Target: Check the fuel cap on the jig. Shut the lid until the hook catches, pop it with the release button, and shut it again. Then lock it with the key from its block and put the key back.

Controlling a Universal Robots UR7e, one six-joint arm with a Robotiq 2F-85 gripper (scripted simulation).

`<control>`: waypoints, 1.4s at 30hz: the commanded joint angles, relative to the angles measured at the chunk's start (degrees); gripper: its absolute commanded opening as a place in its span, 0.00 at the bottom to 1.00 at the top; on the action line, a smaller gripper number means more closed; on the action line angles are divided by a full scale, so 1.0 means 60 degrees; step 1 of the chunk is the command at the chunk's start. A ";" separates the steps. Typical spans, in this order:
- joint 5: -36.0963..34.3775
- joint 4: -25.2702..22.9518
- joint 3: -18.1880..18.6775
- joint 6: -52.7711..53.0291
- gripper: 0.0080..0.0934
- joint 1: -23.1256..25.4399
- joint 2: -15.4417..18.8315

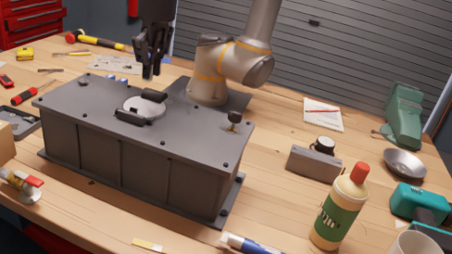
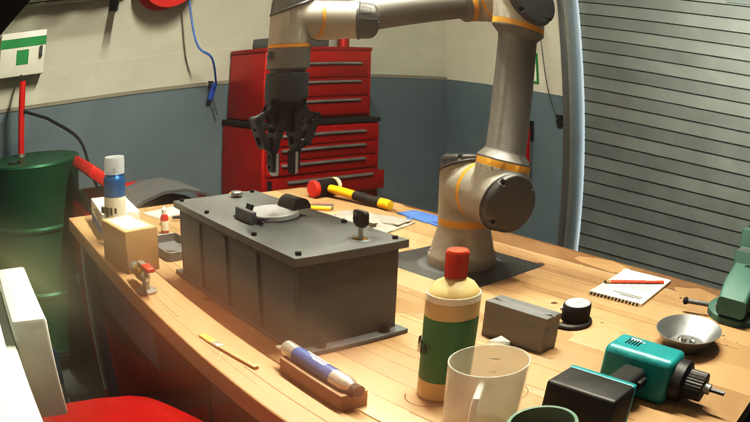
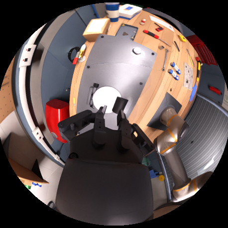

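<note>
The round silver fuel cap lid (image 1: 144,107) (image 2: 274,211) (image 3: 107,96) lies flat and closed on top of the grey jig box (image 1: 139,134) (image 2: 288,257), between its dark hinge barrel (image 1: 153,95) (image 3: 120,104) and the dark latch piece (image 1: 130,117) (image 3: 91,94). The black-headed key (image 1: 234,119) (image 2: 360,219) stands upright in its slot near the jig's right end. A small round release button (image 1: 83,81) (image 2: 236,193) (image 3: 137,50) sits near the jig's left end. My gripper (image 1: 149,70) (image 2: 282,164) (image 3: 111,112) hangs well above the hinge side of the lid, partly open and holding nothing.
The arm's base (image 1: 217,79) stands on a dark mat just behind the jig. A red tool chest (image 2: 304,120) lines the back wall, with a hammer (image 2: 349,194) on the bench before it. A glue bottle (image 1: 340,208), grey block (image 1: 314,163) and mug (image 2: 485,380) stand to the right.
</note>
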 commanded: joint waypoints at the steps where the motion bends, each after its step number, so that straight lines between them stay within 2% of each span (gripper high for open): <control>1: 0.0000 0.0085 -0.0092 0.0000 0.35 0.0000 -0.0030; 10: 0.0000 0.1681 -0.1495 0.0000 0.35 0.0000 -0.0233; 13: 0.0000 0.1974 -0.1766 0.0000 0.35 0.0000 -0.0238; 21: 0.0000 0.2033 -0.1811 0.0063 0.35 0.0064 -0.0243; 26: 0.0001 0.2041 -0.1803 0.0382 0.35 0.0386 -0.0265; 32: 0.0002 0.2043 -0.1812 0.1178 0.35 0.1186 -0.0261; 42: 0.0001 0.1995 -0.2031 0.2978 0.35 0.2983 0.0007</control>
